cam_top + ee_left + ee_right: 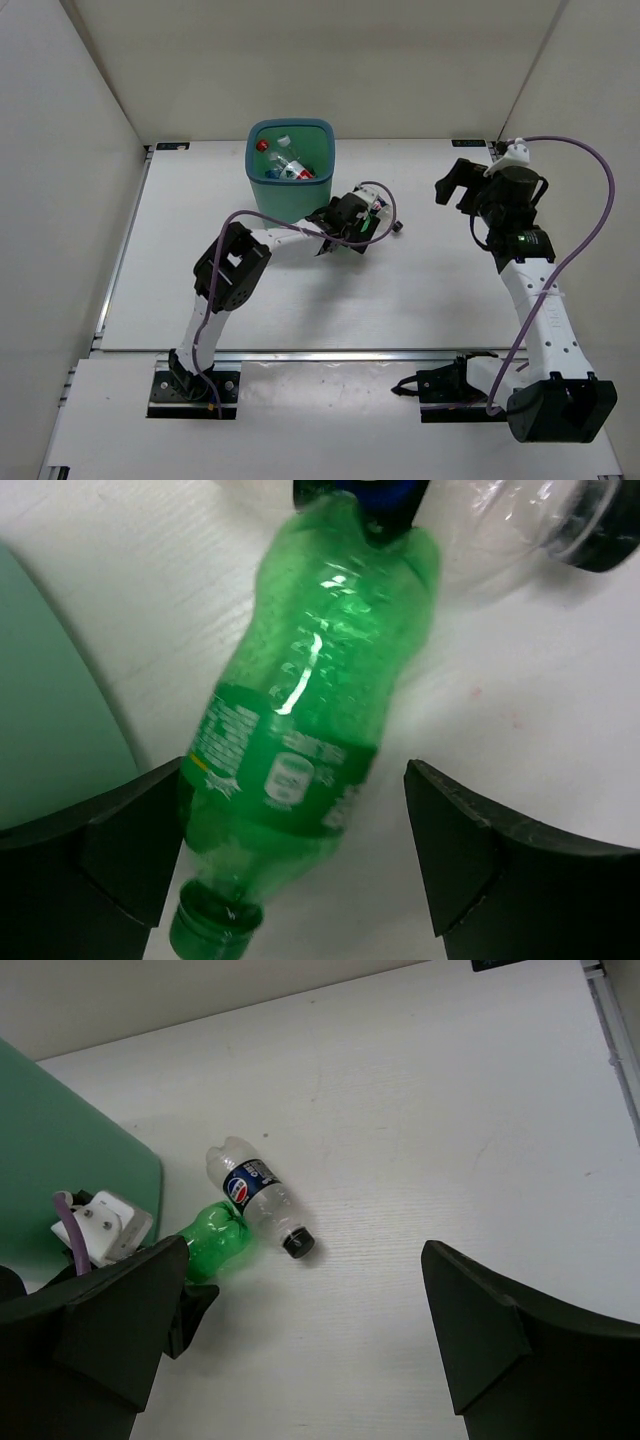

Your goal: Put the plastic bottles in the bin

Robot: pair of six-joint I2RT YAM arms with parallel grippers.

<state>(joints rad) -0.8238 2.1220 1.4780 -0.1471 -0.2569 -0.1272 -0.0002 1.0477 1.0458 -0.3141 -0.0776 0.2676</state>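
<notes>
A green bottle (300, 710) lies on the white table between the wide-open jaws of my left gripper (295, 790), cap toward the camera and close to the left finger. In the top view that gripper (365, 228) is just right of the teal bin (262, 185). Touching the green bottle's base lies a clear bottle with a blue label (262, 1200) and a black cap. More bottles (288, 165) are inside the bin. My right gripper (300, 1350) hangs open above bare table, well to the right (455, 182).
The bin's wall (45, 710) stands just left of my left gripper. White walls enclose the table on three sides. A purple cable loops over each arm.
</notes>
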